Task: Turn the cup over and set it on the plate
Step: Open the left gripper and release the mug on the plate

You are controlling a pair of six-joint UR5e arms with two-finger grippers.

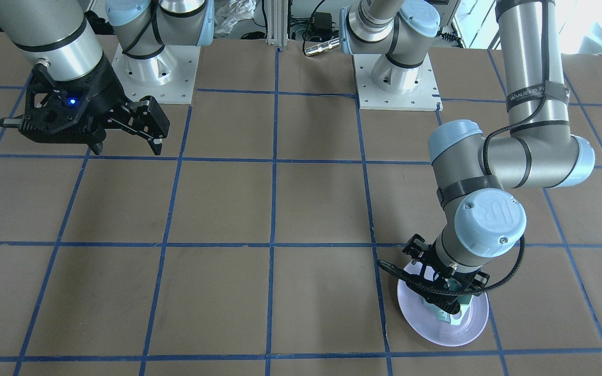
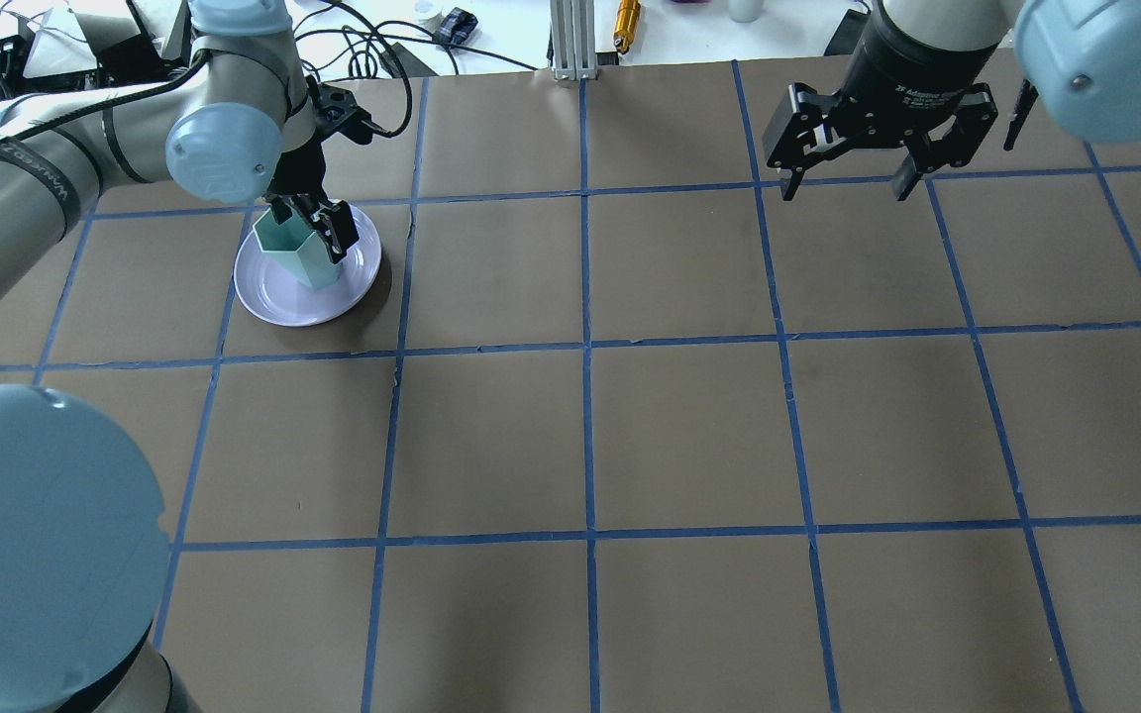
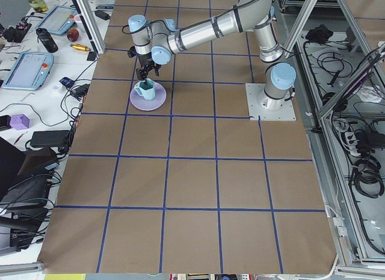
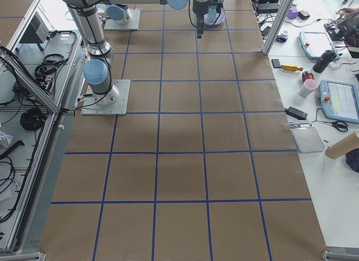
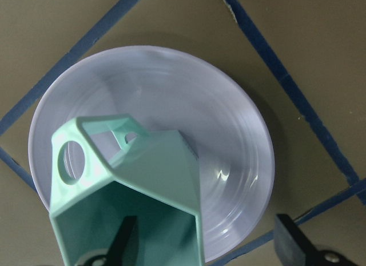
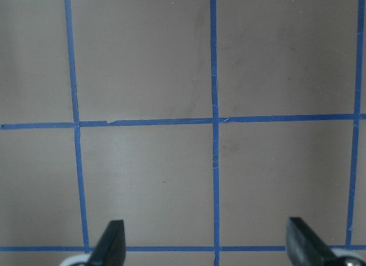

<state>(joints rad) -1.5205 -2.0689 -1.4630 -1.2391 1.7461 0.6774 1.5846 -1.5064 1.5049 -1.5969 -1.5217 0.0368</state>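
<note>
The mint-green cup [image 2: 299, 259] stands mouth-up on the lavender plate [image 2: 271, 302], at the table's far left in the overhead view. My left gripper [image 2: 311, 224] hangs over it, open. In the left wrist view one finger [image 5: 123, 241] dips inside the cup [image 5: 150, 180] while the other finger [image 5: 290, 236] stays well outside its wall, over the plate's [image 5: 220, 120] rim. The handle points away from the fingers. Far right, my right gripper [image 2: 846, 186] hovers open above bare table, holding nothing.
Brown table surface marked with a blue tape grid [image 2: 585, 347]. Both arm bases [image 1: 154, 73] are bolted along the robot's side. Clutter, cables and tablets lie beyond the table edge [image 3: 36, 69] near the plate.
</note>
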